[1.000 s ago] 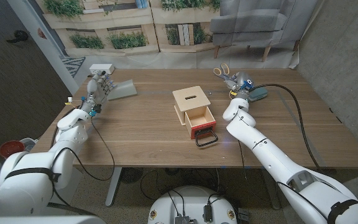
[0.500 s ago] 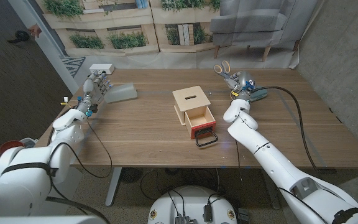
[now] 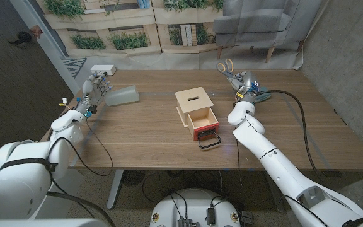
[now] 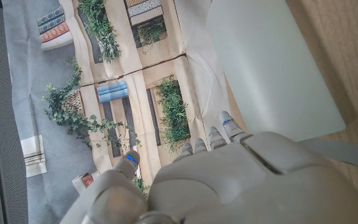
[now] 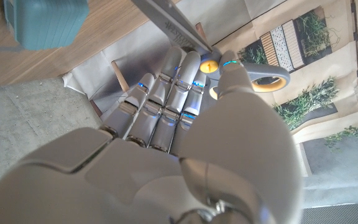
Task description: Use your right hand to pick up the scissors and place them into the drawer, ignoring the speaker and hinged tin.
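Head view shows the right hand [image 3: 244, 84] at the tabletop's [image 3: 144, 132] far right, pinching the scissors [image 3: 227, 69] by their stiff, slick, light metal blades, yellow handles pointing away, well apart from the open drawer [image 3: 204, 122].

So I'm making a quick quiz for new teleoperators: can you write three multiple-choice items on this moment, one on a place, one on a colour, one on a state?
1. Where are the scissors?
A. In the drawer
B. At the table's far edge, by the right robot hand
C. By the left robot hand

2. What colour are the scissors' handle rings?
A. Yellow-orange
B. Green
C. Black

3. How is the drawer of the wooden box?
A. Shut
B. Removed
C. Pulled open

Answers: 1 B, the head view shows them at the far edge near the right robot hand; 2 A, the rings show yellow-orange; 3 C, the drawer juts out toward the robot.
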Action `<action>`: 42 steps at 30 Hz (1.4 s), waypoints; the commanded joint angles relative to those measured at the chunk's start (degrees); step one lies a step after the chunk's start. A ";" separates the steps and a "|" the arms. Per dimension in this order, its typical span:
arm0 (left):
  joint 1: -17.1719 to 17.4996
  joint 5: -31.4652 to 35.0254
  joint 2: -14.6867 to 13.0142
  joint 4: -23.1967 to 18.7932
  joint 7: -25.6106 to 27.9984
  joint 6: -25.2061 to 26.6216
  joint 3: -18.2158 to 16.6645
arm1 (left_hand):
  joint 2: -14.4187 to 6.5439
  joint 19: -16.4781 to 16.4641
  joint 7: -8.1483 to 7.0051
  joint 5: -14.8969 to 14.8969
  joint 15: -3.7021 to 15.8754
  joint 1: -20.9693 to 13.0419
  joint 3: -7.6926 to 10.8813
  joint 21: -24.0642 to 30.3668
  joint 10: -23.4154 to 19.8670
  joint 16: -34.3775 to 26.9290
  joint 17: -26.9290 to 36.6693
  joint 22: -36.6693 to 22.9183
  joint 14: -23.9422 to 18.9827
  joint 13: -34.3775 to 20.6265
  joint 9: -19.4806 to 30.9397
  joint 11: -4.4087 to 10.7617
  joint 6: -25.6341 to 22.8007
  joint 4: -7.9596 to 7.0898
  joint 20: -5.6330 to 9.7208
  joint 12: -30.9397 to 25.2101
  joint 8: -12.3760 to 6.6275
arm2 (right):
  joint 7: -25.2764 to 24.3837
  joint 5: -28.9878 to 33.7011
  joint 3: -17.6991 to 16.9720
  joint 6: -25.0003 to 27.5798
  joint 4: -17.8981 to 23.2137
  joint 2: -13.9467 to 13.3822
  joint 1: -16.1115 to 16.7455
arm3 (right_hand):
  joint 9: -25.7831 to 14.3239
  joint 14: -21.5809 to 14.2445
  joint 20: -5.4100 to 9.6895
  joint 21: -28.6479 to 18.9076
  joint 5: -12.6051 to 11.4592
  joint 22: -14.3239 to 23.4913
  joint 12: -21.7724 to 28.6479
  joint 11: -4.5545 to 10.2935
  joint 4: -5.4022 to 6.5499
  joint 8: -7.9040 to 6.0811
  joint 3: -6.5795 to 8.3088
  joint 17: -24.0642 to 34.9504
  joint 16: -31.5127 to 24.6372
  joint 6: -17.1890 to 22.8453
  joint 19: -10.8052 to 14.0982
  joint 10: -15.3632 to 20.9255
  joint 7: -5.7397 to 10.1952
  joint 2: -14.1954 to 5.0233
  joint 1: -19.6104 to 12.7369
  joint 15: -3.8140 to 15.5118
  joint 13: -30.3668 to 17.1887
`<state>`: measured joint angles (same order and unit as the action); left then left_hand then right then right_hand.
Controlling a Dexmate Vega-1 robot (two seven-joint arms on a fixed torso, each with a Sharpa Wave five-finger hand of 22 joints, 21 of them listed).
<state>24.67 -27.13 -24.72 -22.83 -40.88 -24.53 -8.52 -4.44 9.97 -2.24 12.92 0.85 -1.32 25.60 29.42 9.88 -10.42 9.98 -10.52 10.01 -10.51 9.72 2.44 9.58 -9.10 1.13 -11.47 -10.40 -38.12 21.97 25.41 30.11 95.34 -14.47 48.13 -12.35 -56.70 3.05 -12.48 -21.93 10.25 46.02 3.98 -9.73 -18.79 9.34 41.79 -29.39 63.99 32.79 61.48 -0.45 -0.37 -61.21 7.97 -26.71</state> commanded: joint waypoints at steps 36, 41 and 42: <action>-5.56 19.33 -1.39 -1.35 5.41 17.09 -10.52 | -2.93 4.49 -0.20 0.28 -0.33 -0.44 -0.25 -0.34 3.65 -0.48 0.14 -0.18 4.69 -0.21 0.31 -0.19 1.44 0.16 -0.59 -0.50 -0.31 | -2.23 -8.82 -4.02 -11.41 12.00 0.84 12.40 | -3.82 -1.39 0.85 0.16 0.78 0.41 0.21 -1.31 1.13 0.31 2.63 1.43 0.53 6.97 -0.19 0.89 0.57 -3.42 -4.20 4.03 -0.47; -7.67 25.46 -0.51 -1.35 9.72 20.94 -13.45 | -2.95 4.14 -0.21 0.28 -0.46 -0.50 -0.23 -0.32 3.08 -0.62 0.13 -0.16 4.15 -0.19 0.30 -0.18 1.08 0.20 -0.68 -0.68 -0.39 | -2.10 -9.55 -4.07 -12.00 12.80 1.02 13.29 | -3.96 -1.39 0.77 0.15 0.94 0.42 0.24 -1.35 1.07 0.33 2.79 1.57 0.61 7.03 -0.23 1.12 0.40 -3.32 -4.24 4.02 -0.44; -8.12 26.85 -0.25 -1.35 10.63 21.70 -14.14 | -2.95 4.09 -0.21 0.28 -0.44 -0.51 -0.23 -0.32 3.01 -0.63 0.12 -0.15 4.08 -0.19 0.30 -0.15 0.95 0.21 -0.74 -0.70 -0.43 | -1.95 -9.77 -4.10 -12.32 12.90 0.97 13.43 | -3.99 -1.41 0.79 0.15 0.98 0.42 0.26 -1.31 1.10 0.33 2.82 1.58 0.63 7.02 -0.23 1.06 0.34 -3.32 -4.19 3.93 -0.53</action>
<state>18.93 -10.55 -26.38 -21.65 -36.00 -10.54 -17.20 -4.36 9.64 -2.24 12.92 0.85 -1.71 25.44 29.43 9.88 -10.68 9.98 -10.52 10.01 -10.51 9.72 2.44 9.58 -8.94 0.83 -11.94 -10.40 -40.02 13.95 21.64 19.60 106.31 -13.96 59.33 -12.36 -57.60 3.05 -12.19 -21.04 10.54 46.02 2.85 -10.37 -18.14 9.99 43.14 -28.95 64.13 32.79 62.21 -0.53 -0.08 -61.51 8.09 -27.01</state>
